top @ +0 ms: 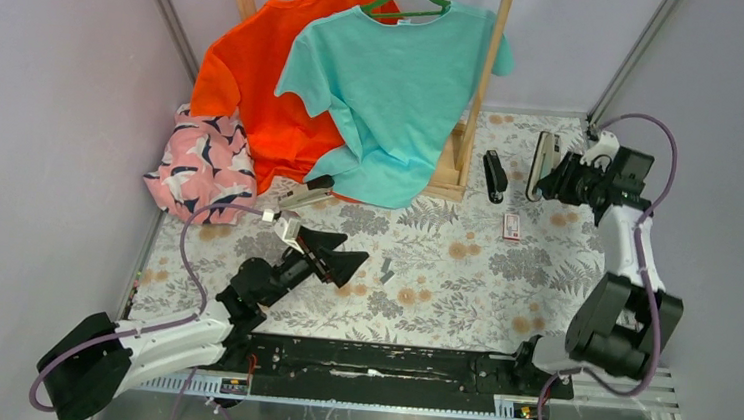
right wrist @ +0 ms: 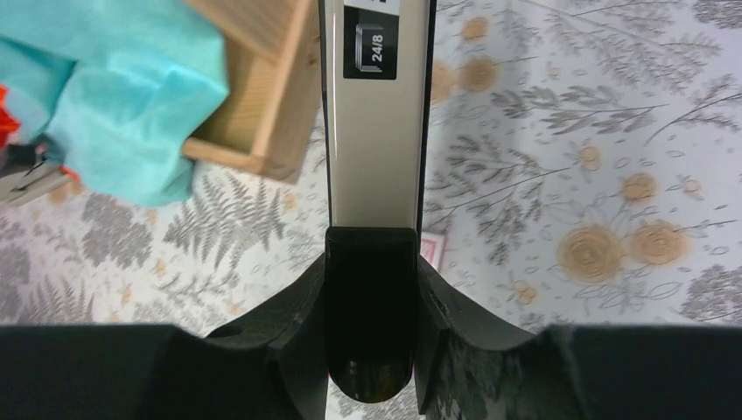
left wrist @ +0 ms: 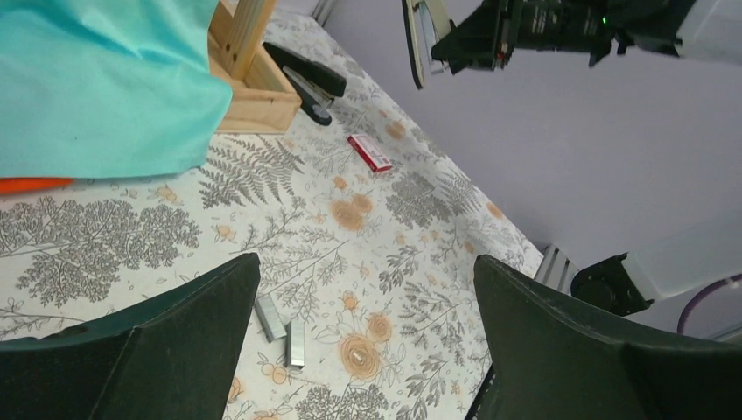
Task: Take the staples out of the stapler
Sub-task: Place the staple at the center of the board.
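A beige and black stapler (top: 542, 163) hangs in the air at the far right, with my right gripper (top: 558, 177) shut on its black rear end. In the right wrist view the stapler (right wrist: 376, 131) runs up from between the fingers of that gripper (right wrist: 371, 271). Two short silvery strips of staples (left wrist: 269, 317) lie side by side on the floral cloth, seen from above as staples (top: 385, 268). My left gripper (top: 350, 252) hovers just left of them, open wide and holding nothing; the left wrist view shows the strips close to the left finger of this gripper (left wrist: 364, 262).
A black stapler (top: 494, 175) lies by the foot of the wooden rack (top: 457, 162). A small white-and-pink box (top: 512, 226) sits in front of it. Another stapler (top: 306, 195) lies near the orange shirt (top: 257, 91). A teal shirt (top: 397, 92) hangs over the rack.
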Motion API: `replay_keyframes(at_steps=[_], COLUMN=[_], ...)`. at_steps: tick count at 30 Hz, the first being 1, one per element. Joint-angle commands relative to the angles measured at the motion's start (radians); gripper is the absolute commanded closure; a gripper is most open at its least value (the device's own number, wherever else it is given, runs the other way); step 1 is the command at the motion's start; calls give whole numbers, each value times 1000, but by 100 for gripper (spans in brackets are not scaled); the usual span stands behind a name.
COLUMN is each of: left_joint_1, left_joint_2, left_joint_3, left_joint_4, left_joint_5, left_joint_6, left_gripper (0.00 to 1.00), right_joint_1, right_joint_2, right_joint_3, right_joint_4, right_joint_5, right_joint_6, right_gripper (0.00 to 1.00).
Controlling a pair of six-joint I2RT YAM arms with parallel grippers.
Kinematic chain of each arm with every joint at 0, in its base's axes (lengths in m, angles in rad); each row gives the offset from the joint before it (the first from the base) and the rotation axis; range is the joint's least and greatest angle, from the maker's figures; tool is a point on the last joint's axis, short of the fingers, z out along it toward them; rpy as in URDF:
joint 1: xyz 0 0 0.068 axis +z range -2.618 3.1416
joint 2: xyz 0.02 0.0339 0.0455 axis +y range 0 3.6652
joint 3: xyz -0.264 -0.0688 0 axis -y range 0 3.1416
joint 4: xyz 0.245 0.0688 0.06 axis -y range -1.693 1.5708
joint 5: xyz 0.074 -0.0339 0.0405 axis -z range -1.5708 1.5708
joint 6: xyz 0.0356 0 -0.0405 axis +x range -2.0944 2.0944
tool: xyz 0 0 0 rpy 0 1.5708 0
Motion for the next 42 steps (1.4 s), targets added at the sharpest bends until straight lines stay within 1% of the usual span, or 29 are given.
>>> replay_keyframes(at_steps=[1, 7, 11, 14, 17, 20, 24, 26, 31, 34, 36, 38, 42], left_joint_1=[9, 8, 8, 9, 9, 9, 9, 9, 10, 10, 9, 9, 10], left_joint_2=[27, 46, 39, 30, 25, 22, 18, 16, 15, 15, 14, 9, -22], left_joint_3=[16, 18, 15, 12, 8, 6, 1, 0, -2, -3, -1, -3, -10], left_joint_4=[6, 21, 14, 8, 6, 4, 4, 2, 1, 0, -1, 3, 9], left_joint_5=[16, 20, 20, 15, 11, 12, 12, 12, 12, 14, 16, 25, 39], left_joint_6=[6, -10, -11, -11, -8, -11, -14, -16, -18, -22, -24, -26, -34], left_gripper=[0, 0, 0, 0, 0, 0, 0, 0, 0, 0, 0, 0, 0], right_joint_1=[11, 92, 132, 168, 197, 221, 234, 236, 236, 236, 235, 233, 216], right_joint_2=[116, 311, 456, 533, 586, 624, 672, 696, 708, 678, 634, 574, 422], right_joint_3=[203, 355, 482, 562, 592, 609, 633, 636, 666, 662, 643, 597, 497], right_joint_4=[-5, -92, -190, -243, -255, -257, -269, -275, -302, -317, -304, -284, -239], right_joint_5=[69, 216, 280, 330, 380, 438, 470, 479, 456, 434, 416, 397, 333], right_joint_6=[-53, -119, -138, -155, -169, -179, -186, -183, -179, -172, -164, -152, -110], right_gripper=[100, 100, 100, 98, 98, 94, 90, 84, 57, 38, 30, 28, 28])
